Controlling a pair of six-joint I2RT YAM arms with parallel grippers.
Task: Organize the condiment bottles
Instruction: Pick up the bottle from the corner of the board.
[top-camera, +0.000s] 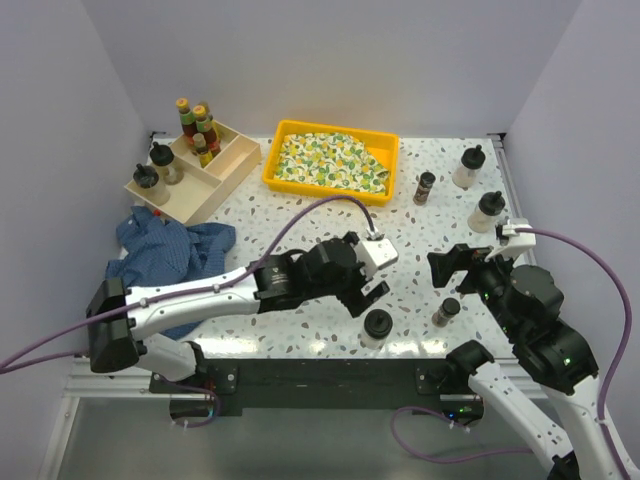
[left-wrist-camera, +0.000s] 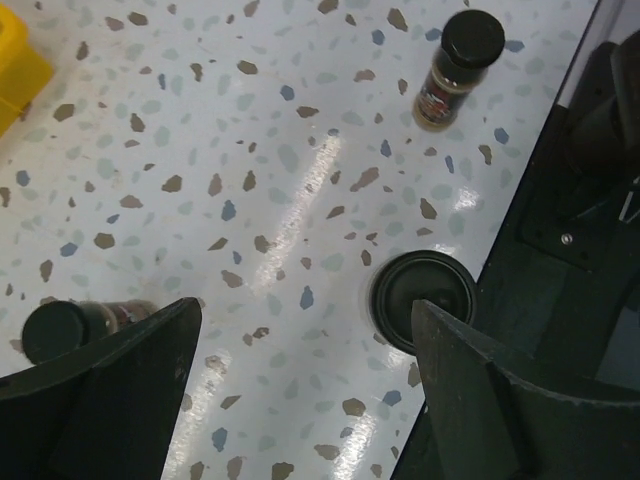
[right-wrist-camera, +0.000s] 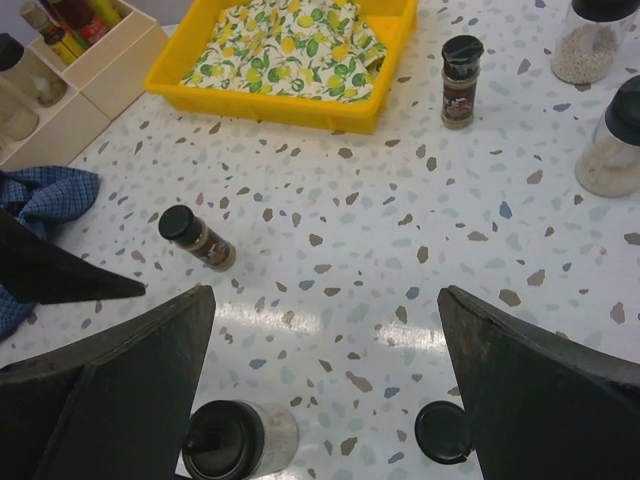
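White terrazzo table (top-camera: 410, 232), glossy and speckled; pale lilac walls. Five clear squat bottles (top-camera: 488, 211) with black knob caps: two in the wooden box (top-camera: 230, 172), two right rear, one at the front edge. Three brown spice jars (top-camera: 425, 187) loose on the table. Slim sauce bottles (top-camera: 200, 125) in the box, three or maybe four, crowded. Left tool (left-wrist-camera: 308, 310) spread, front bottle's cap near its right fingertip; right tool (right-wrist-camera: 328, 295) spread, empty

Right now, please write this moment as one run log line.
left gripper: open, near black-capped squat bottle | right gripper: open, empty
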